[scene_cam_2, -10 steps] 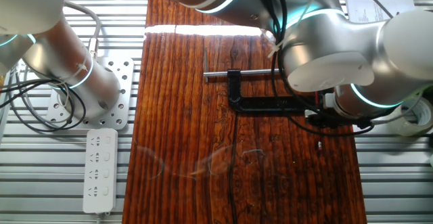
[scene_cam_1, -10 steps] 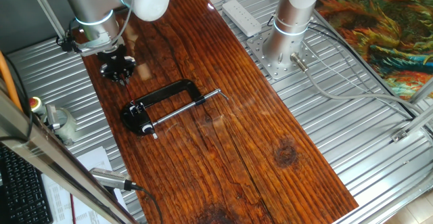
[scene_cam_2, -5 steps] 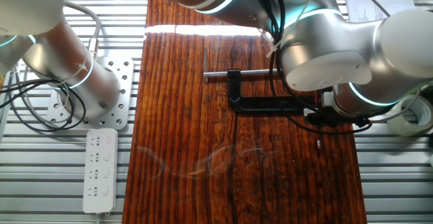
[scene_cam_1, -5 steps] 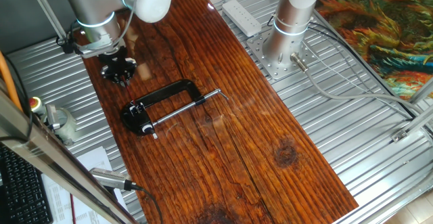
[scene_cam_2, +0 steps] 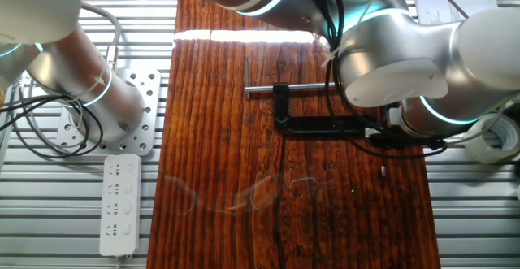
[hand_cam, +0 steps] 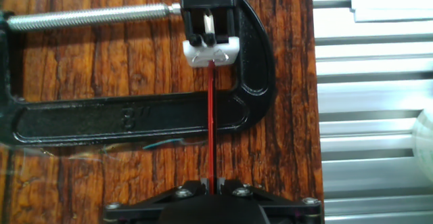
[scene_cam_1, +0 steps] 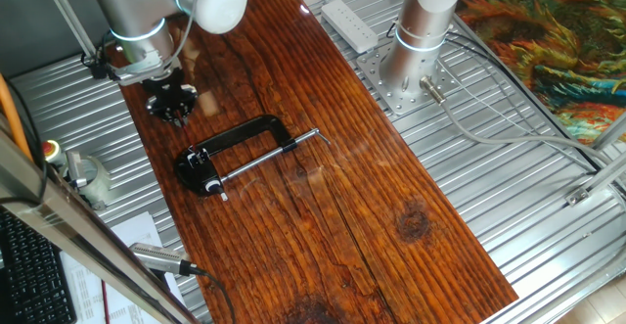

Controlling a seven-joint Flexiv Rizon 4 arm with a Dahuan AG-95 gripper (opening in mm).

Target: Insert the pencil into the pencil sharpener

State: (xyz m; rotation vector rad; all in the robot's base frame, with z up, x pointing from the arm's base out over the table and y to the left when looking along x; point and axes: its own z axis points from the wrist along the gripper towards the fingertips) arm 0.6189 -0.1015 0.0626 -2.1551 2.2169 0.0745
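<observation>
Dark wooden tabletop (hand_cam: 81,163) underlies the gripper (hand_cam: 210,187), closed on the red pencil (hand_cam: 212,122), whose long axis points straight ahead into the white pencil sharpener (hand_cam: 212,48) clamped by the black C-clamp (hand_cam: 135,119).

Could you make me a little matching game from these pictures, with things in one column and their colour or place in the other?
Things:
1. pencil
2. C-clamp
3. pencil sharpener
4. power strip

Descriptions:
A. white, lying on the metal slats beside the wooden board
B. thin and red, held between the gripper's fingers
C. black, lying flat on the wooden board
D. small and white, held in the clamp's jaw

Pairs: 1-B, 2-C, 3-D, 4-A
</observation>
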